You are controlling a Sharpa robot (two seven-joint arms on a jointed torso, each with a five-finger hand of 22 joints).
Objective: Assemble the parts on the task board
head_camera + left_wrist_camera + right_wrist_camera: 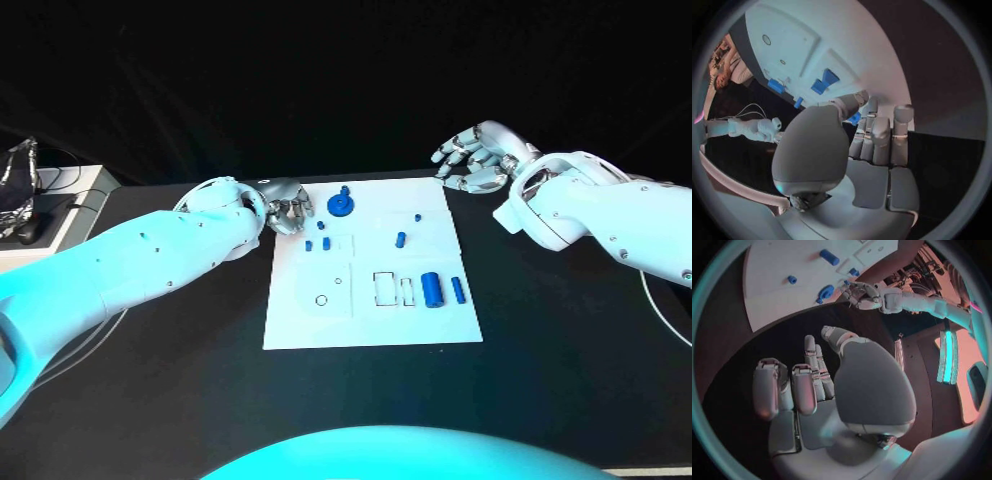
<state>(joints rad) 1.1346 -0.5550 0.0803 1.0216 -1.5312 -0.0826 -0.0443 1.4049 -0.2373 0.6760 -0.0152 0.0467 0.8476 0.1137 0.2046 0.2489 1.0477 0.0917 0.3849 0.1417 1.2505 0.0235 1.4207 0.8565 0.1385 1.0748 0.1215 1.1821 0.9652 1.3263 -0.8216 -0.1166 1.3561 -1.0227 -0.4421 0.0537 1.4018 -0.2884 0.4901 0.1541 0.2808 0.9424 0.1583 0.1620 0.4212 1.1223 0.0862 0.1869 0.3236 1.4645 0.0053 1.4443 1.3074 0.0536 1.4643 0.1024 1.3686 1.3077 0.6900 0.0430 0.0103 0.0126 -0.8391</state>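
Note:
The white task board (368, 320) lies in the middle of the black table. Blue parts sit on it: a round wheel-like piece (340, 205), small blocks (319, 243), a short peg (401, 239) and two cylinders (443, 290). My left hand (286, 208) is at the board's far left corner with its fingers curled in. Between its thumb and fingers (879, 135) a blue piece (854, 119) shows; I cannot tell whether it is held. My right hand (473, 160) hovers over bare table beyond the far right corner, fingers (792, 385) apart and holding nothing.
Outlined recesses (387, 288) mark the board's near half. A pale stand with cables (43, 205) sits off the table's far left. The right wrist view also shows the board (773, 305), blue parts (829, 257) and the left hand (861, 295).

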